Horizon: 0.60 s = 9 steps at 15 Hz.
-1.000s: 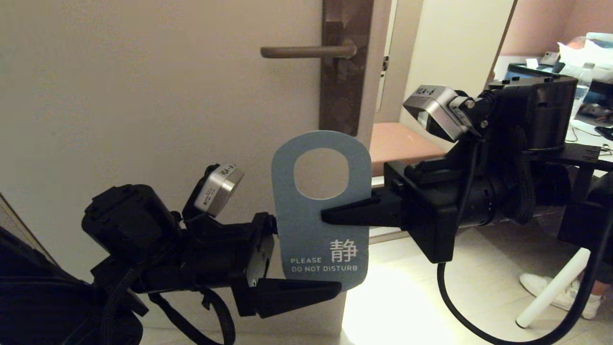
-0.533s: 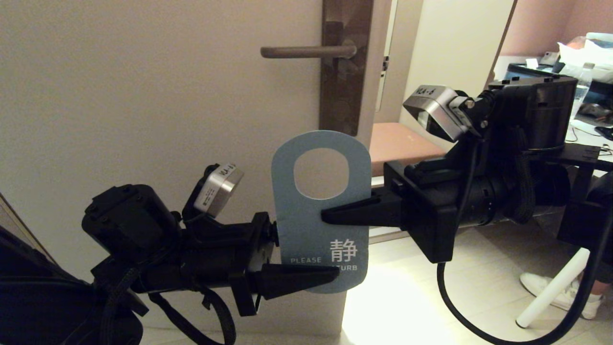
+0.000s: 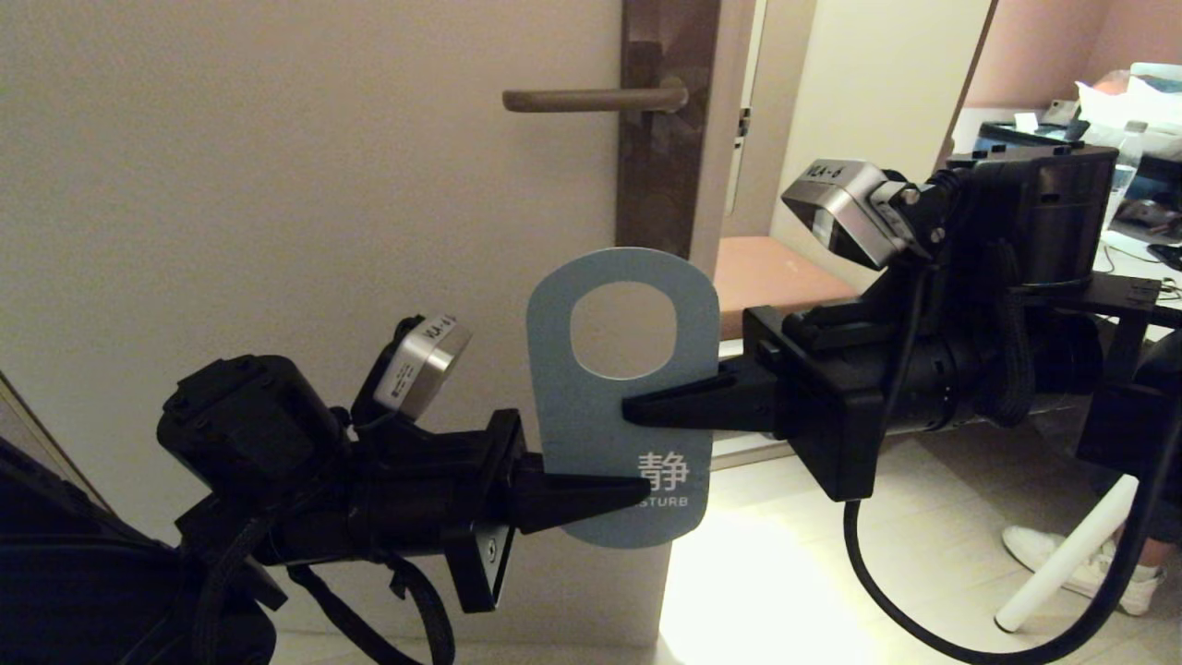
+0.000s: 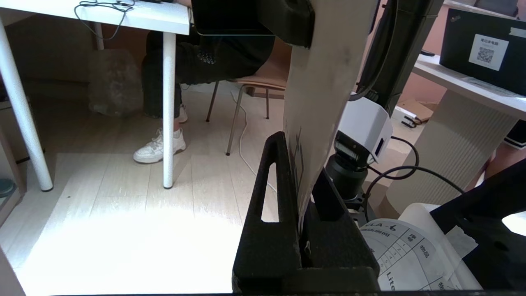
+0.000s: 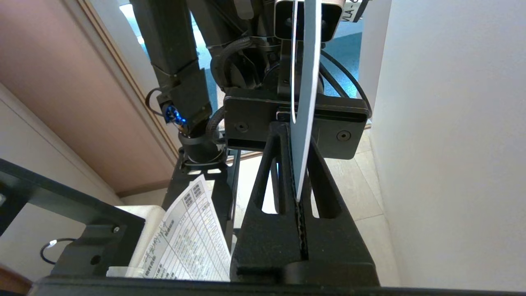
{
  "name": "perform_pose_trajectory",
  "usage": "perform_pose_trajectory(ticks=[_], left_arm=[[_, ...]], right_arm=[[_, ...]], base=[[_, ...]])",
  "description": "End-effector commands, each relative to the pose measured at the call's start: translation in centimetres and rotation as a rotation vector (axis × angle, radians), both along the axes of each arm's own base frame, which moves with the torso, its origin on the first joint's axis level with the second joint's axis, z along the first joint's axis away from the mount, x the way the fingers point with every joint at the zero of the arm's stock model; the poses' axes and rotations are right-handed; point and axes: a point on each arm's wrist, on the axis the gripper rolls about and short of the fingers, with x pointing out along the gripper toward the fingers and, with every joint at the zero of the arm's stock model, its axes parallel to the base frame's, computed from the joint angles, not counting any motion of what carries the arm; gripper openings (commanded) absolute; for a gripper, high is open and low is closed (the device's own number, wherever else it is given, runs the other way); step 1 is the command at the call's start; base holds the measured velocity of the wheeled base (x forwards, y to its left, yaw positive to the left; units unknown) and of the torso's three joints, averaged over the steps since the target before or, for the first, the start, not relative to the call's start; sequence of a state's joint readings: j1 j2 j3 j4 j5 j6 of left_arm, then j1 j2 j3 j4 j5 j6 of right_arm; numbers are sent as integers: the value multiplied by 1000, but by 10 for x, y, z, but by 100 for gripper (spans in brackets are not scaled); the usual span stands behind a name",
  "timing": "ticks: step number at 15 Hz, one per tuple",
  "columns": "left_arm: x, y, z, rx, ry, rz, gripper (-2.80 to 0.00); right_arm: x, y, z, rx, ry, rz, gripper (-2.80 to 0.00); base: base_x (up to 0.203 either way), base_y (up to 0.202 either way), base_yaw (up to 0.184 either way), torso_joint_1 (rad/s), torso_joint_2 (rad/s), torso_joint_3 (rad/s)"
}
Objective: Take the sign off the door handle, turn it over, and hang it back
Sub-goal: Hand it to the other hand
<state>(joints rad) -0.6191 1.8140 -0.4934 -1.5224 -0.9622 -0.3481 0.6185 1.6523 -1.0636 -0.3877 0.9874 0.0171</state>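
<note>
**One sign gripped by two grippers below the door handle**

One sign (image 3: 621, 406) is hanging upright in the air, off the door handle (image 3: 591, 98) and well below it, in front of the door (image 3: 277, 185). Its blue-grey face is facing the head camera, and one oval hole is sitting in its upper part.

Two grippers are clamping the sign at once. The right gripper (image 3: 646, 412) is reaching in from the right and pinching the card just under the hole. The left gripper (image 3: 637, 488) is coming in from the left and pinching the lower part, covering most of the printed text. In each wrist view, the card edge is sitting squeezed between two closed black fingers (image 4: 271, 197) (image 5: 263, 193).

One door handle is lying horizontal on one dark brown backplate (image 3: 667, 166), carrying nothing
</note>
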Motion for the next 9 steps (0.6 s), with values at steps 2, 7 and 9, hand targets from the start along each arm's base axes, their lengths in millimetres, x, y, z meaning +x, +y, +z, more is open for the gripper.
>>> perform_pose_trajectory(ticks=[2,7,9], left_arm=[[-1,0,4,-25,-34,-6,-280],[-2,-1,5,-26,-37,-9,-280],[-3,0,5,-27,-38,-9,-280]], right_arm=[[-1,-1,1,4,-3,6,-280],[-2,-1,-1,-1,4,6,0],[-2,-1,-3,-4,8,6,0]], base=[[0,0,0,0,0,0],[0,0,0,0,0,0],[0,0,0,0,0,0]])
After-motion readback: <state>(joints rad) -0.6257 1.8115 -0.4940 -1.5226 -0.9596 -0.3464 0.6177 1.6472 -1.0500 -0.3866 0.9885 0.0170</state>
